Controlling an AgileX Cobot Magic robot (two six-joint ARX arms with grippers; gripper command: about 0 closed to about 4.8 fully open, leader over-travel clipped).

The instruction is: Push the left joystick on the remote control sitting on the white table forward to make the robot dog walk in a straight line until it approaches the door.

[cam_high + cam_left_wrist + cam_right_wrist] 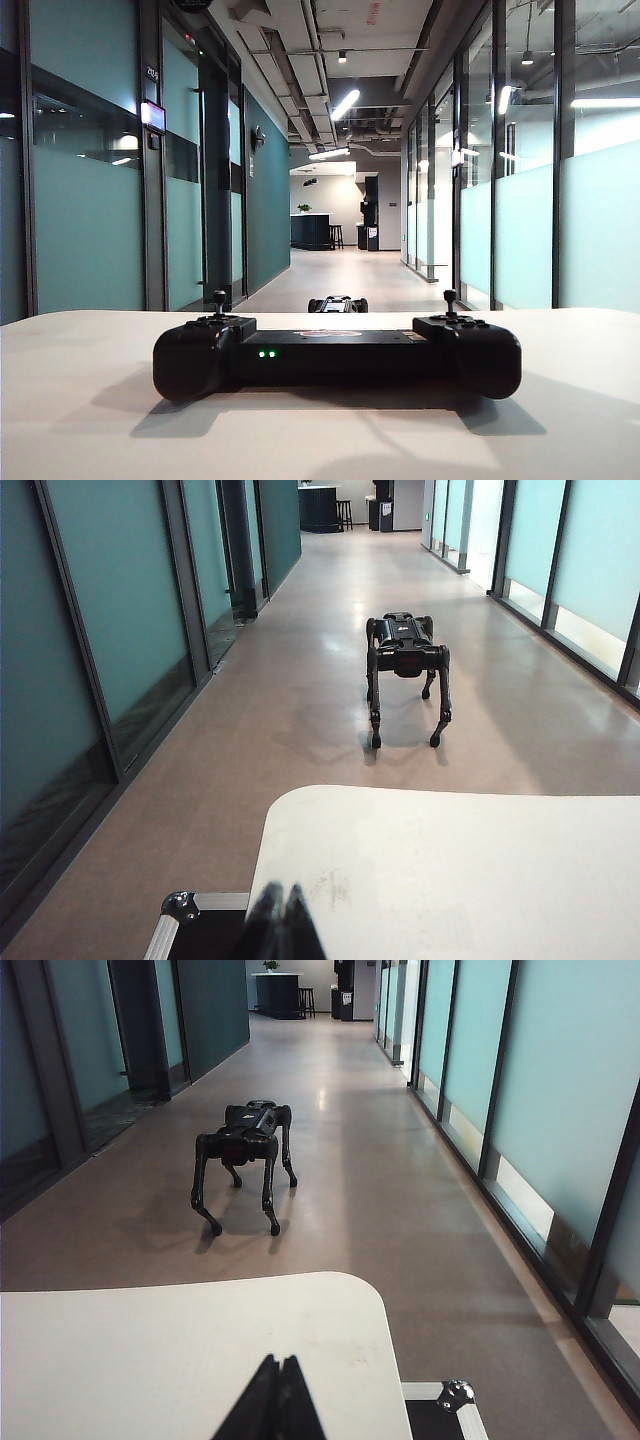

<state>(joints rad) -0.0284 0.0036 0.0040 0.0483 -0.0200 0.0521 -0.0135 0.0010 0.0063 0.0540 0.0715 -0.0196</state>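
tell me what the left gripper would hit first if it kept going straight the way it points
Probably the white table: the shut left gripper points out over its near edge. Beyond lies open floor, then the robot dog; its height above the tabletop is unclear.

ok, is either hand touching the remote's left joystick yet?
No. In the exterior view the left joystick on the remote control stands bare, and both wrist views show the left hand and right hand shut, away from it.

No text can be read with certainty. A small door plate point(152, 73) on the corridor's left wall carries white characters — too small to be made out. The remote control point(337, 352) bears a red-and-white mark, illegible.
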